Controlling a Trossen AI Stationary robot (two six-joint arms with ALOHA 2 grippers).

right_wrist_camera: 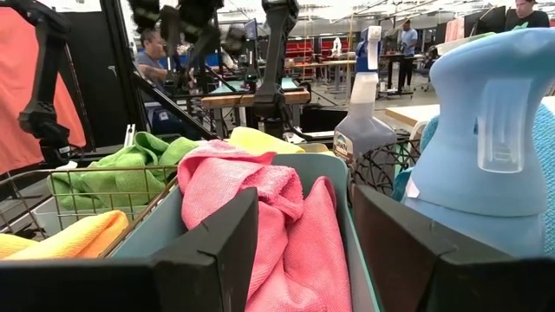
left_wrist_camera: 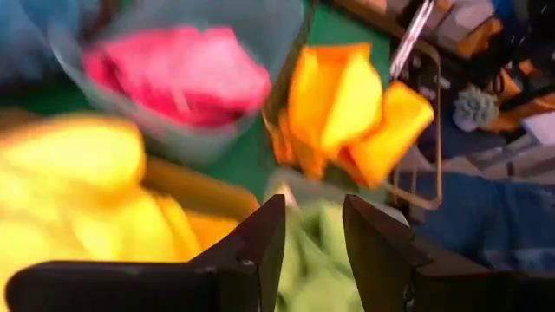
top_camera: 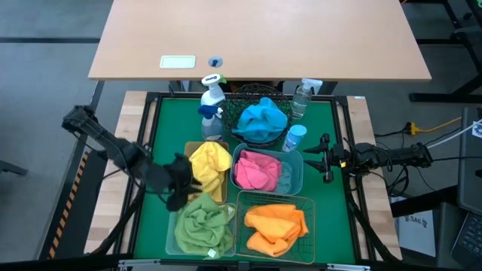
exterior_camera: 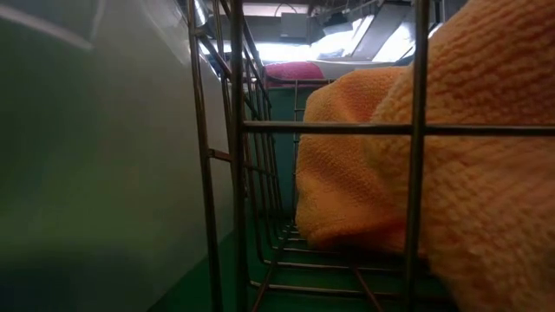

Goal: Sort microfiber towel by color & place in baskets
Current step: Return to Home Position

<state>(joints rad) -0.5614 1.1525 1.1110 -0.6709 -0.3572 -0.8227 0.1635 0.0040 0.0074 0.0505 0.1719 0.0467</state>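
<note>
Nearest the front, green towels (top_camera: 202, 224) fill the pale bin (top_camera: 172, 235) beside orange towels (top_camera: 275, 224) in the wire basket (top_camera: 311, 218). Behind, beside yellow towels (top_camera: 211, 159), the left end effector (left_wrist_camera: 312, 204) hangs empty, jaws apart; the right end effector (right_wrist_camera: 305, 192), likewise apart, flanks pink towels (top_camera: 256, 172). Farthest, blue towels (top_camera: 262, 120).

- High view: bright, even light from overhead. The green mat (top_camera: 320, 150) and the pale desk (top_camera: 263, 38) show no glare, and shadows under the arms are faint.
- Low view: dim up close, with the orange towel (exterior_camera: 451, 173) and the wire basket (exterior_camera: 235, 173) soft and looming (the lens sits almost against them). A bright strip glows at the top.
- Left wrist view: the pink towel (left_wrist_camera: 182, 74) and the yellow towel (left_wrist_camera: 69, 182) are smeared. Only the left gripper (left_wrist_camera: 314, 208) shows crisp edges.
- Right wrist view: ceiling lamps burn white far off. The pink towel is evenly lit, and the light-blue capped bottle (right_wrist_camera: 494, 130) looms near the lens.
</note>
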